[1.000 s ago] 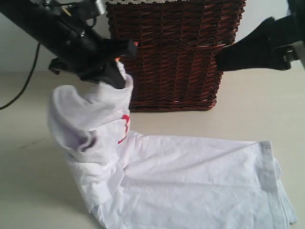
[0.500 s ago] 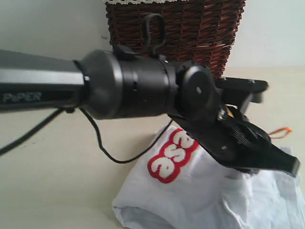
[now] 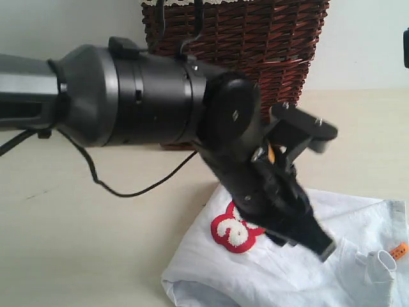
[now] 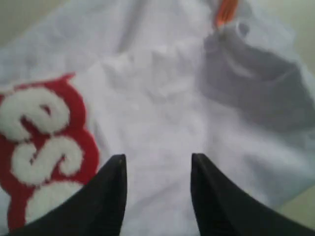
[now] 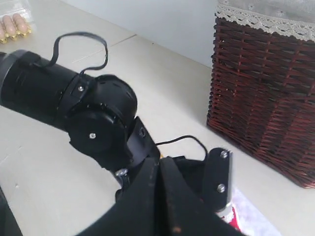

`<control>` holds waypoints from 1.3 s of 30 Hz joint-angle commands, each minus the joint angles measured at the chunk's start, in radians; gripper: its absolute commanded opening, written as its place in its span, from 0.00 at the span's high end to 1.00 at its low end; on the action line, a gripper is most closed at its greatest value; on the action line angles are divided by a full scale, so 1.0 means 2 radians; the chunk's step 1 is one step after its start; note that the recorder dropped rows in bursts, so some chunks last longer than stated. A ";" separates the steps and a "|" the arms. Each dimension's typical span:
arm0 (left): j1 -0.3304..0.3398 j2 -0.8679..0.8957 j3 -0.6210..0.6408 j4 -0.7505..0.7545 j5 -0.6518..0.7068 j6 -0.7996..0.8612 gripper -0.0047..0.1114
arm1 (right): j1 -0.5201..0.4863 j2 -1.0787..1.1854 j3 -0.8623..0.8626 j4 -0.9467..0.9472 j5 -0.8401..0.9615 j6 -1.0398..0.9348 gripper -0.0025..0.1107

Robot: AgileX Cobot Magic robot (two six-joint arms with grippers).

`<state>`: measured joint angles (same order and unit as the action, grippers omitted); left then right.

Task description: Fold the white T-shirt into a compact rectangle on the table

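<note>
Soft, light and limp, the white T-shirt (image 3: 275, 272) lies mostly flat on the table (image 3: 83, 243) near the wicker basket (image 3: 255, 38), the left tool (image 4: 157, 164) parted and empty just above it, the right tool (image 5: 160, 169) closed on nothing; a hem corner looks the best hold.

T-shirt (image 3: 255, 281) cut off btm, lettering (image 3: 233, 231) part-hidden

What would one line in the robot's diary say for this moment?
left gripper: open over white T-shirt, holding nothing | right gripper: shut, empty | white T-shirt: partly folded on the table, not yet a rectangle
</note>
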<state>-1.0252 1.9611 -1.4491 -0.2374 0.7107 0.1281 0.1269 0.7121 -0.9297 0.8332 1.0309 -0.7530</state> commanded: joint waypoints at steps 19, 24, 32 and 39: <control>0.049 -0.414 0.296 0.022 -0.154 -0.015 0.60 | 0.001 0.146 0.126 -0.165 -0.055 0.238 0.52; 0.049 -0.538 0.364 0.022 -0.182 -0.034 0.60 | 0.001 0.185 0.191 -0.161 -0.106 0.252 0.52; 0.049 -0.757 0.464 0.022 -0.279 -0.051 0.60 | 0.001 0.237 0.247 -0.076 -0.139 0.193 0.52; 0.049 -0.844 0.502 0.034 -0.300 -0.040 0.60 | 0.001 0.236 0.246 0.136 -0.160 -0.018 0.52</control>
<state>-0.9296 0.3101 -0.4711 -0.1748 0.1287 0.0428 0.1269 1.1834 -0.4393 0.9627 0.7341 -0.6236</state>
